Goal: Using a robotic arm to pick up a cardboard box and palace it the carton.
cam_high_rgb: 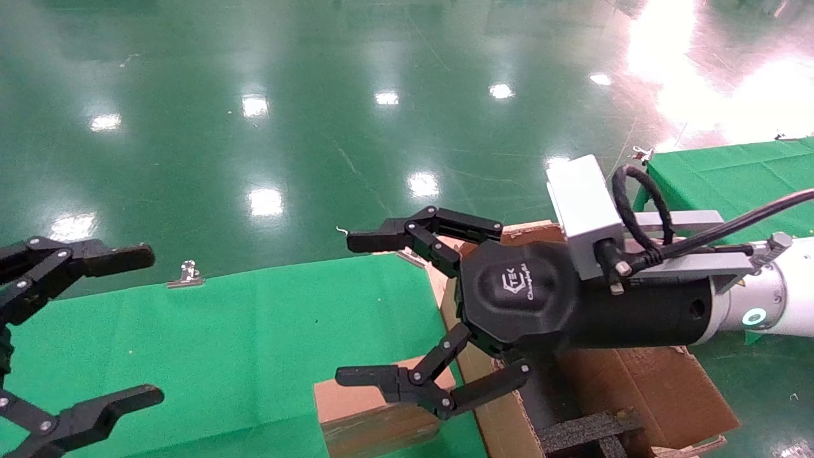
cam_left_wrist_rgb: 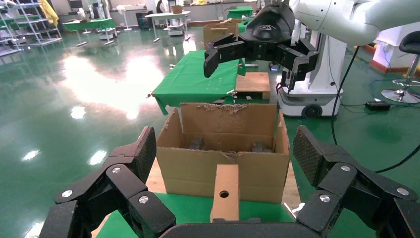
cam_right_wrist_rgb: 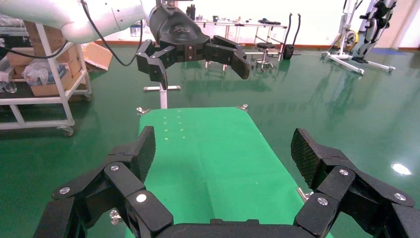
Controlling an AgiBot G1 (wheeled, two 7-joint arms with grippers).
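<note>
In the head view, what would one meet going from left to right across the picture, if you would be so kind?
Left gripper → binder clip on the green cloth → cardboard box → right gripper → carton.

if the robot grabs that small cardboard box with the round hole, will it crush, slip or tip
The cardboard box looks closed and flat-sided, so it probably stays stiff under a gentle squeeze. Its matte brown faces likely grip well against the ridged pads of the open right hand above it. It stands narrow and tall beside the carton, so a sideways nudge could tip it.
</note>
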